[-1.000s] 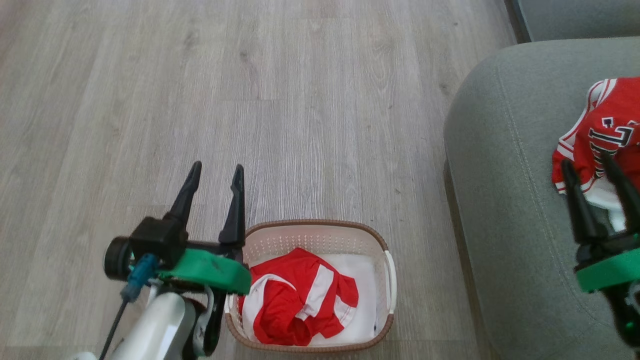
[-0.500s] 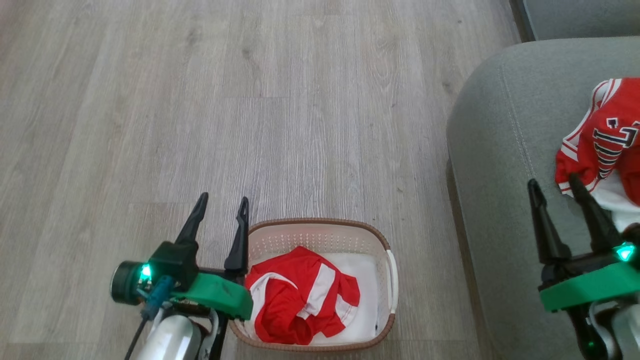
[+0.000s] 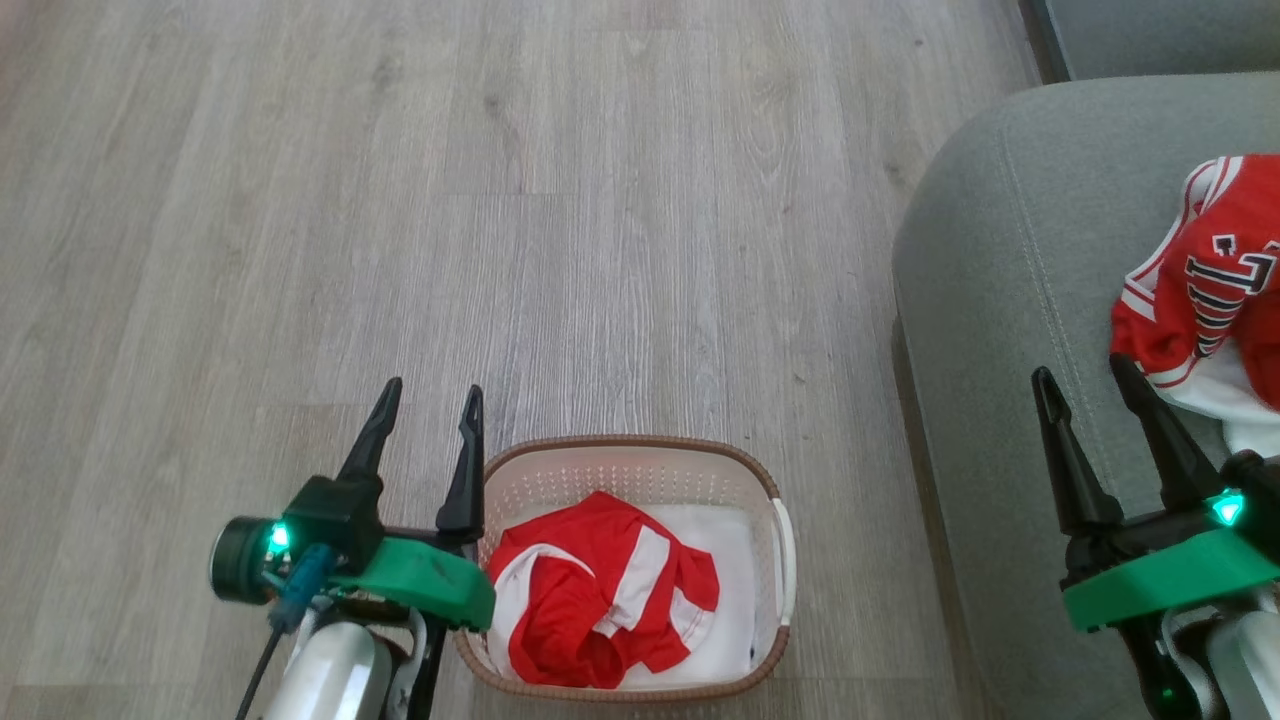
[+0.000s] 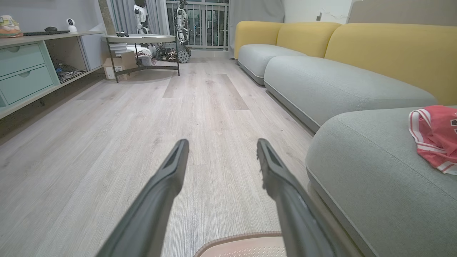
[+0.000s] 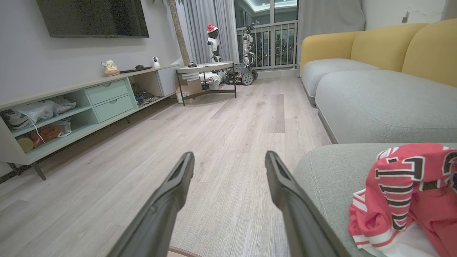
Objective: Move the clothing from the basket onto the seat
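Note:
A cream basket with a brown rim stands on the floor, its rim at the bottom of the left wrist view. A crumpled red garment with white stripes lies in it on a white sheet. Another red garment with black lettering rests on the grey-green seat. My left gripper is open and empty, just left of the basket. My right gripper is open and empty above the seat, just left of that garment.
Pale wood floor stretches ahead. Further grey cushions with yellow backs line the right. A low shelf unit with green drawers runs along the left wall, and a side table stands at the far end.
My right gripper has drawn back toward me and leftward, off the garment on the seat. My left gripper has pulled back a little beside the basket.

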